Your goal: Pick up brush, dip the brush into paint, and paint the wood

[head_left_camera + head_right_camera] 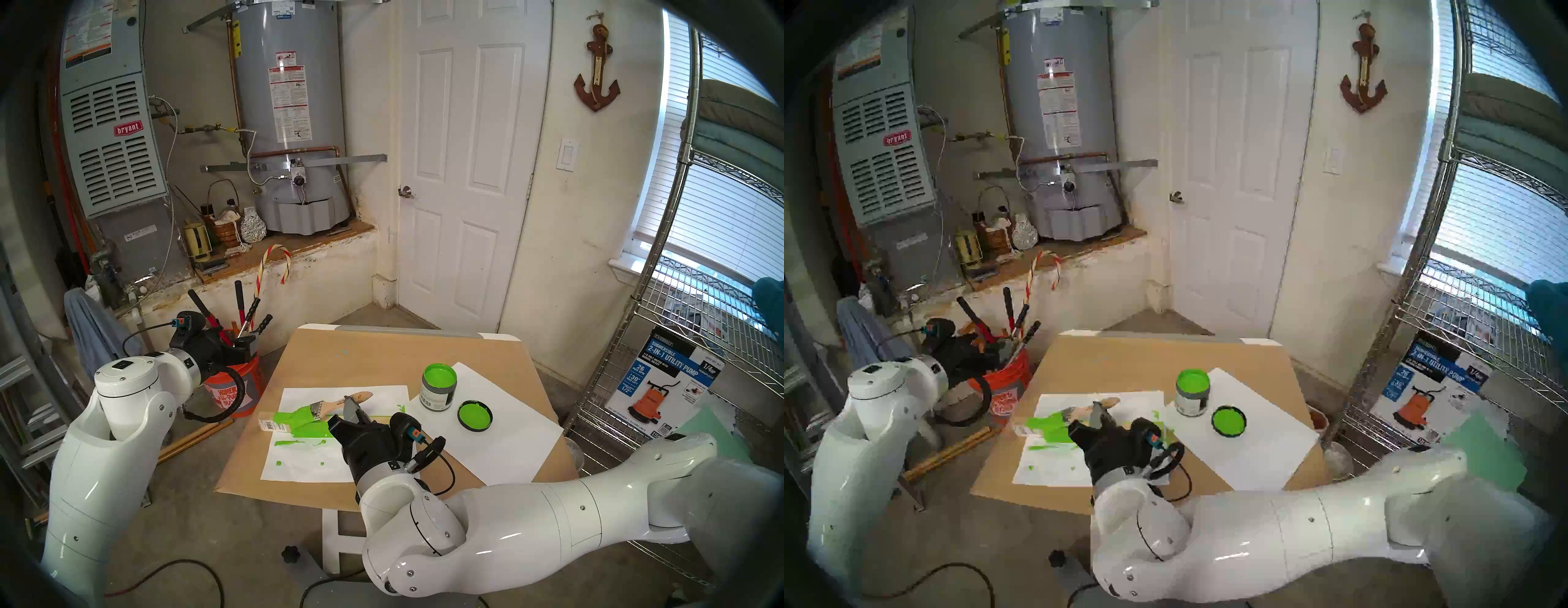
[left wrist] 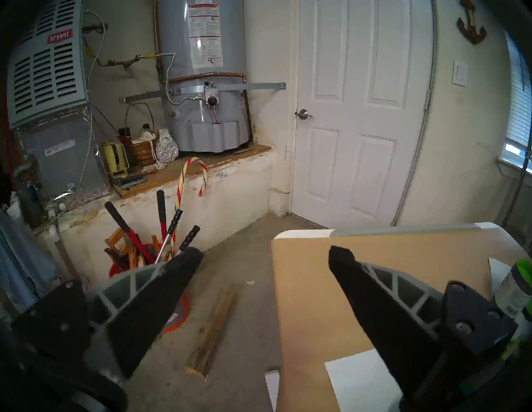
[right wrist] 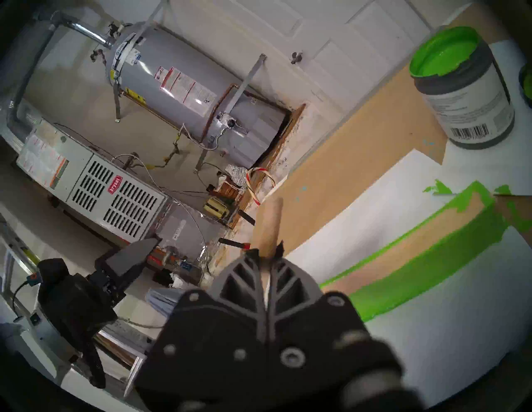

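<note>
The brush [image 1: 360, 397] has a pale handle, a silver ferrule and green bristles that lie on the wood's left part. My right gripper [image 1: 350, 404] is shut on the handle, which also sticks out past the fingertips in the right wrist view [image 3: 269, 224]. The wood [image 1: 271, 422] is a narrow strip on white paper, mostly green, with a barcode sticker at its left end; the right wrist view shows a bare tan stretch [image 3: 417, 250]. The open paint jar [image 1: 438, 388] stands behind and to the right, full of green paint [image 3: 443, 54]. My left gripper [image 2: 267, 254] is open and empty, off the table's left side.
The jar's black lid [image 1: 475, 415] lies green side up on the right paper sheet [image 1: 509, 446]. The table [image 1: 360, 361] is covered in brown paper. An orange bucket [image 1: 237, 384] of tools stands under my left gripper. A wire shelf [image 1: 679, 339] stands at the right.
</note>
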`<control>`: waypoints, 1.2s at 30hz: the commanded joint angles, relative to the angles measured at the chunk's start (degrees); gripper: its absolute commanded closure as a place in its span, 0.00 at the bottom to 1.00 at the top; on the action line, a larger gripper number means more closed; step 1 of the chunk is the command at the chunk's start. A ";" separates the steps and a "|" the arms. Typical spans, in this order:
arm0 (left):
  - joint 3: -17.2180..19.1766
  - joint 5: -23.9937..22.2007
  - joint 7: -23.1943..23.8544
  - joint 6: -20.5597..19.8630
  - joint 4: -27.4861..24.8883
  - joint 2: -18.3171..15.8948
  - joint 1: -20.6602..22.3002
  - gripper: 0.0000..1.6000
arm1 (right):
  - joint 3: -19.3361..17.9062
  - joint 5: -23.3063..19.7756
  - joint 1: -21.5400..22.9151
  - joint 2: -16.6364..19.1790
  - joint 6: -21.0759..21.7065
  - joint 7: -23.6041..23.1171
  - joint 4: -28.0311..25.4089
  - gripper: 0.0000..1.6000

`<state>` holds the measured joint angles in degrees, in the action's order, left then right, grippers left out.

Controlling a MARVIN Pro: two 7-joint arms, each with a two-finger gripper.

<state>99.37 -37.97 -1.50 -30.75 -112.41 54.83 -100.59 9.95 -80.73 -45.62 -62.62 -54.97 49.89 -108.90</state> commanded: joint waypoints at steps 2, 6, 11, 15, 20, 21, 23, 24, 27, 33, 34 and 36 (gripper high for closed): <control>0.67 0.11 -0.12 0.53 -1.03 -0.12 0.38 0.00 | -0.37 1.12 0.05 2.65 -0.03 2.86 -2.10 1.00; 0.67 0.11 -0.12 0.53 -1.03 -0.12 0.38 0.00 | -0.37 1.06 -0.22 4.10 -0.03 2.57 -2.81 1.00; 0.67 0.11 -0.12 0.53 -1.03 -0.12 0.39 0.00 | -0.16 1.31 -0.42 6.25 -0.03 1.96 -3.95 1.00; 0.67 0.11 -0.12 0.53 -1.03 -0.12 0.39 0.00 | 0.02 2.08 -0.55 7.85 -0.03 2.13 -4.91 1.00; 0.67 0.11 -0.12 0.53 -1.03 -0.13 0.39 0.00 | 0.26 2.37 -0.83 9.98 -0.03 1.68 -6.19 1.00; 0.67 0.11 -0.12 0.53 -1.03 -0.13 0.39 0.00 | 0.30 2.51 -0.91 10.49 -0.03 1.65 -6.46 1.00; 0.67 0.11 -0.12 0.53 -1.03 -0.13 0.39 0.00 | 0.45 3.13 -1.10 11.40 -0.03 1.91 -7.16 1.00; 0.67 0.11 -0.12 0.53 -1.03 -0.13 0.39 0.00 | 0.47 3.25 -1.10 11.91 -0.03 1.80 -7.43 1.00; 0.67 0.11 -0.12 0.53 -1.03 -0.13 0.39 0.00 | 0.60 3.73 -1.23 12.82 -0.03 1.79 -8.01 1.00; 0.67 0.11 -0.12 0.53 -1.03 -0.12 0.38 0.00 | 1.11 6.08 -1.84 15.68 -0.03 2.35 -9.73 1.00; 0.67 0.11 -0.12 0.53 -1.03 -0.12 0.38 0.00 | 1.17 6.48 -2.00 16.28 -0.03 2.46 -10.15 1.00; 0.67 0.11 -0.12 0.53 -1.03 -0.12 0.38 0.00 | 1.27 7.39 -2.28 17.19 -0.03 2.86 -10.73 1.00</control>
<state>99.38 -37.97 -1.49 -30.75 -112.42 54.82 -100.59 11.05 -76.22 -47.39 -48.91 -54.99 49.80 -116.90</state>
